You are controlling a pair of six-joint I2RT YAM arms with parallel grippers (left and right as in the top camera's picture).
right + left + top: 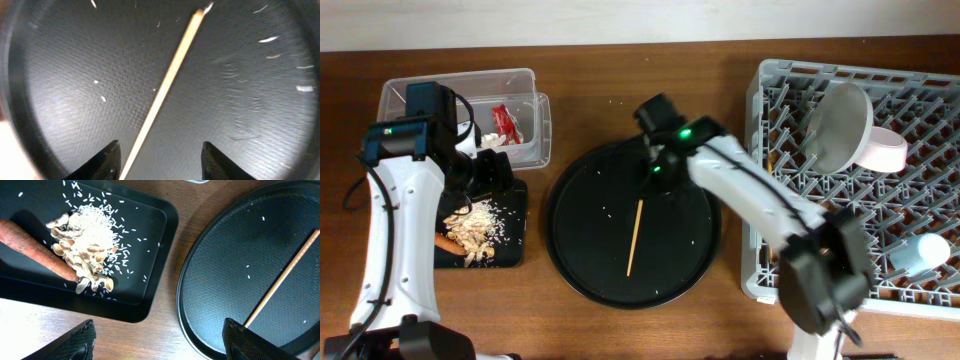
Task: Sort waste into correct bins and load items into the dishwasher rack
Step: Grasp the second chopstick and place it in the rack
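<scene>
One wooden chopstick [634, 237] lies on the big round black tray [582, 262]; no second chopstick shows. My right gripper [655, 168] hovers open over its far end; in the right wrist view the chopstick [165, 85] runs between the open fingers [161, 162], close to the left one. My left gripper [490, 172] is open and empty [160, 345] over the table between the shallow black tray [160, 255] and the round tray. The black tray holds the carrot [40, 252] and beige scraps [87, 245]. The red-and-white wrapper [505, 122] lies in the clear tub [535, 110]. The plate [840, 125], white bowl [888, 150] and blue cup [923, 250] are in the rack [770, 180].
Rice grains are scattered on the round tray [225, 295] and the black tray. The rack fills the right side of the table. Bare wood shows between the trays and along the front edge.
</scene>
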